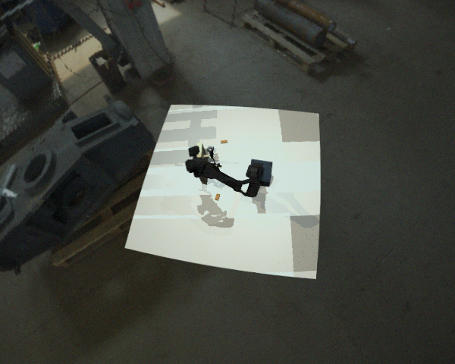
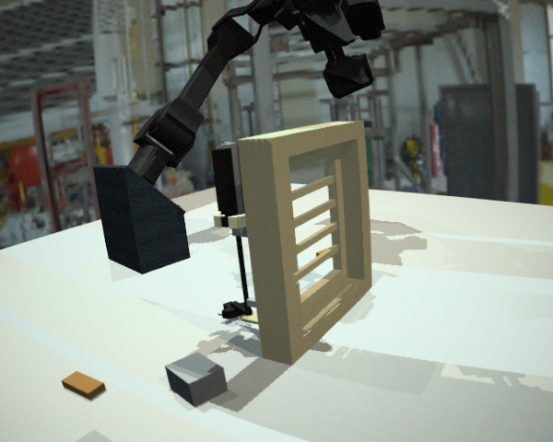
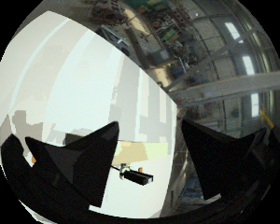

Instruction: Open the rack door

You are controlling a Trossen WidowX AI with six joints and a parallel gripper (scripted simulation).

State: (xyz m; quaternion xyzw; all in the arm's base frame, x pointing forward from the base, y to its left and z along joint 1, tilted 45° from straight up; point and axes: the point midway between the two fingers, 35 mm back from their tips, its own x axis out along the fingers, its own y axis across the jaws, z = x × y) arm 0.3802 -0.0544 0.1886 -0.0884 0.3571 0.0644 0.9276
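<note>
Pale tabletop [image 1: 251,125] [image 2: 467,314] [image 3: 75,84] under hard light, cluttered industrial hall behind. Heavy patchy shadows around the frame [image 1: 199,149] [image 2: 273,247] [image 3: 140,151]; easy to misread as edges.

Gripper [image 1: 191,158] [image 2: 358,50] [image 3: 150,125] spread part way, pinching nothing, up above the frame and off toward its far side from the arm base. Handle, likely the tall black block [image 1: 211,150] [image 2: 227,180] [image 3: 139,177], upright on the frame's arm-base side. Barred door [image 2: 339,228] apparently within the frame. No grasp yet; turn and swing both to come, by the look of it.

Main risk: coming down straight from above the frame and clipping its top rail with a fingertip. Likely cause: wrong side of the frame for this handle. Better to go back over the rail, well clear, then drop on the handle side with fingers wider.

Next risk: bad pinch. Off-centre or tilted squeeze, then slip midway through the quarter turn, leaving the lock half engaged. Pulling at that point could drag or tip the frame.

During the swing: wrist or elbow into the frame if the pull cuts across the door's arc. Also worth watching: grey block [image 2: 195,378] near the frame's foot, orange piece [image 1: 224,141] [image 2: 83,385] [image 3: 140,170] farther out. Low forearm or sweeping door could shove either. On release: open fully before backing off, or risk nudging the handle out of its turn.
</note>
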